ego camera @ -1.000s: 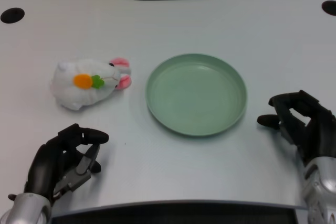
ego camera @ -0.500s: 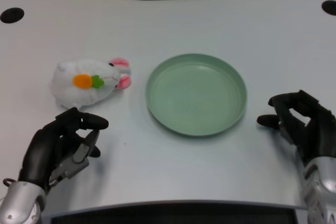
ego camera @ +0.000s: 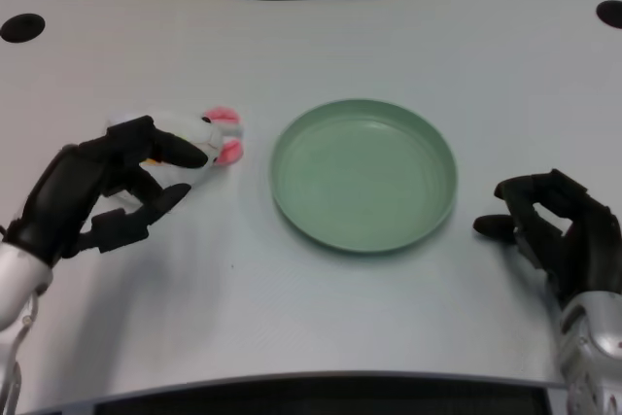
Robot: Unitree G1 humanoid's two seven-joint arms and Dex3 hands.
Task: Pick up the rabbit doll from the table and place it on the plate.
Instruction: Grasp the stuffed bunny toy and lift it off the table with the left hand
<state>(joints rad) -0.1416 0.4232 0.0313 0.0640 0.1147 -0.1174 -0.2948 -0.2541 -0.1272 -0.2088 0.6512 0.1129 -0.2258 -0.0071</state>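
Note:
The white rabbit doll (ego camera: 199, 133) with pink ears lies on the table left of the green plate (ego camera: 363, 174). My left hand (ego camera: 102, 187) hovers over the doll's near left side and hides most of its body and the carrot patch. Its fingers are partly open above the doll, and I cannot see that they have closed on it. The plate holds nothing.
My right hand (ego camera: 554, 230) rests on the table right of the plate. Two dark round holes (ego camera: 21, 27) (ego camera: 610, 13) sit in the table's far corners. The table's front edge runs along the bottom of the picture.
My left hand has risen from the near left of the table and moved forward over the doll, now covering most of it. The doll, plate and right hand stay put.

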